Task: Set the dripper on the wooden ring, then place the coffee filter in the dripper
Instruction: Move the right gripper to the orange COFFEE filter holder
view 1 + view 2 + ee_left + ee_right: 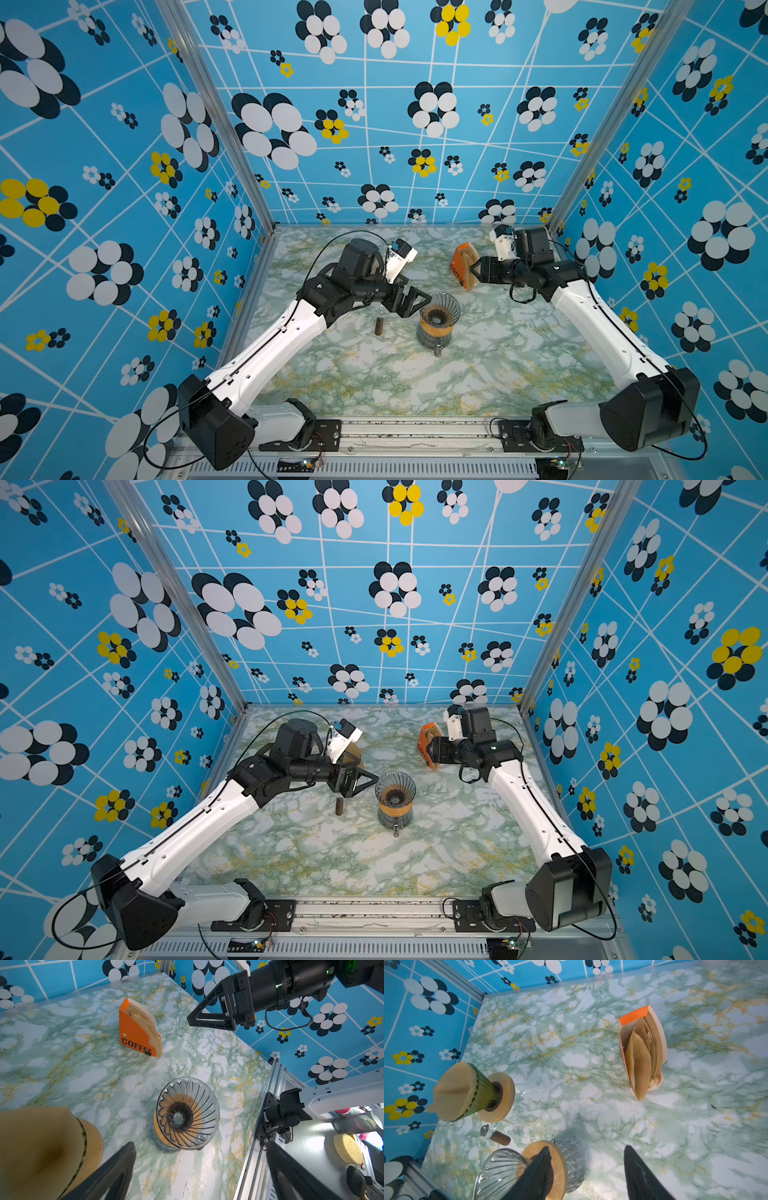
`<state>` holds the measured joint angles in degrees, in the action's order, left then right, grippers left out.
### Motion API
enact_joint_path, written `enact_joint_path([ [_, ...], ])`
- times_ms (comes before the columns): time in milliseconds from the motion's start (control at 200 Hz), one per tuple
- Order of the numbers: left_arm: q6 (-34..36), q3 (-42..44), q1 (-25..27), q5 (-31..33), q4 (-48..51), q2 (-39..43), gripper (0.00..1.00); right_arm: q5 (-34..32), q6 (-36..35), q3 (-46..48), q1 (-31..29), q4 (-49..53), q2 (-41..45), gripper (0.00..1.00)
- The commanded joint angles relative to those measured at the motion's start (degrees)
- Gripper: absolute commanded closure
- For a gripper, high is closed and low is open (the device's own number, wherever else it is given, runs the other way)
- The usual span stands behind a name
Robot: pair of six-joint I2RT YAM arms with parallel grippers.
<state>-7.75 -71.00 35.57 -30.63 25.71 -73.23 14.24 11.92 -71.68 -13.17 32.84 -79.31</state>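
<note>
Status: early, with no part of the placement showing as done. The glass dripper [439, 309] is sitting empty on its carafe on the marbled table [374, 386]. Its ribbed cone is lying bare down to the dark hole at the bottom, and neither wrist view is showing paper in it. The coffee filters [640, 1059] are all standing nested in the orange filter box [135, 1030]. The box is resting on the table beyond the glass dripper, toward the right arm's side and well apart from it. The right gripper [587, 1147] is hanging near that box, a little farther from the glass dripper than the box is. Its fingers are standing apart with only table showing between them, so it is pinching nothing. The left wrist view is showing a gap between its fingertip and the box. The left gripper [417, 301] is hovering just beside the glass dripper on the left arm's side, with its fingers spread wide and empty. A green dripper [467, 1093] is already carrying a paper filter beyond the glass dripper on the left arm's side. I am therefore reading the empty glass one as the target. By my judgement everything is remaining: pinching one filter out of the stack, carrying it across to the glass dripper, and seating it in the cone. The papers are looking thin and tightly nested, so several may be coming out together.
</note>
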Motion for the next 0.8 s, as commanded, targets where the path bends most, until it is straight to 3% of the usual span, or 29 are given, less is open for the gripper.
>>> enact_joint_path([
  [0, -1.16, 1.00, -0.50, -0.59, -2.25, 2.96, 0.01, 3.07, -3.40, 1.46, 1.19, -4.02, -1.24, 0.45],
  [360, 0.26, 2.27, -0.50, 1.73, -1.24, 6.14, 0.01, 0.65, -3.74, -1.30, 2.25, -7.51, -10.86, 0.66],
  [795, -0.09, 2.81, 0.71, -0.35, -1.99, 7.13, 0.01, -3.51, -2.33, -6.88, 2.88, -9.37, -21.53, 0.75],
])
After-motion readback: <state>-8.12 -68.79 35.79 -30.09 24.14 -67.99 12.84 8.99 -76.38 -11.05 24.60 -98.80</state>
